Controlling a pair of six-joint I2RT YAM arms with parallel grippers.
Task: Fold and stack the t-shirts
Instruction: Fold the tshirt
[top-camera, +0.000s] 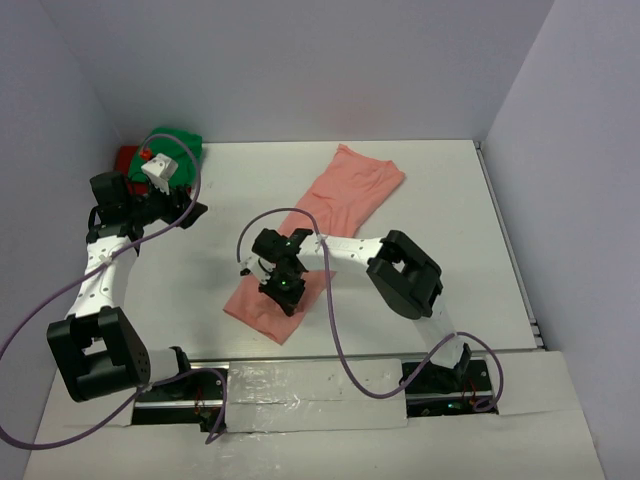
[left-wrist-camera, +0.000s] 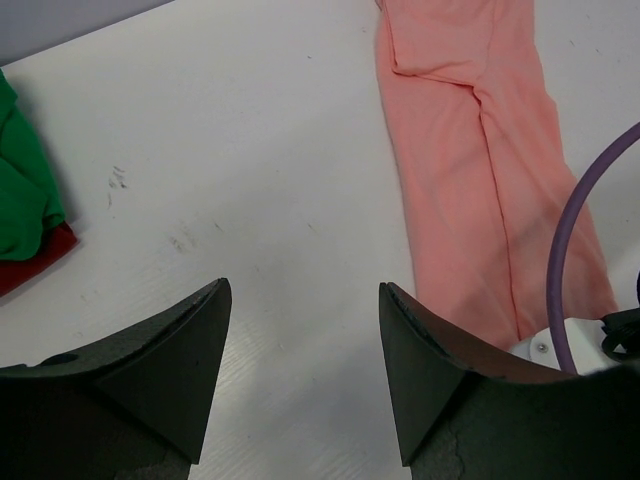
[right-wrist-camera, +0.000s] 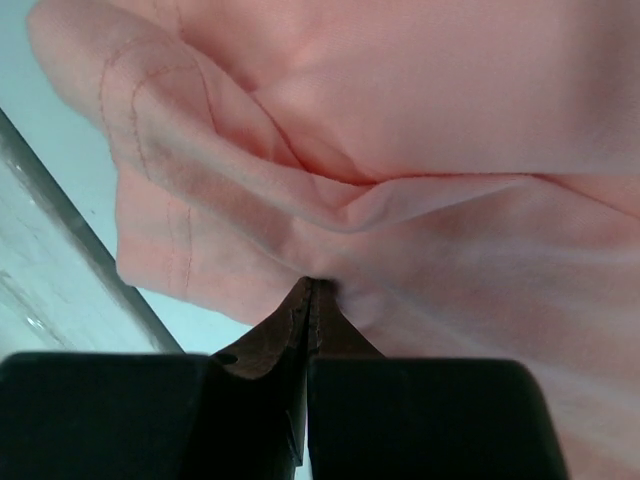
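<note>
Salmon-pink cotton t-shirt (top-camera: 345, 195) lies as a long, creased strip across your white desk (top-camera: 450, 230). Your right claw (right-wrist-camera: 311, 297) is pressed together, pinching a soft fold at its near end. Folding looks underway, so next carry that end over smoothly. Your left claw (left-wrist-camera: 303, 292) hangs spread, empty, near the bunched bright green t-shirt (top-camera: 176, 140) and red t-shirt (top-camera: 126, 158).

pink t-shirt (top-camera: 350, 195) narrow diagonal strip, green t-shirt (top-camera: 178, 140) touching red t-shirt (top-camera: 126, 157)
</note>
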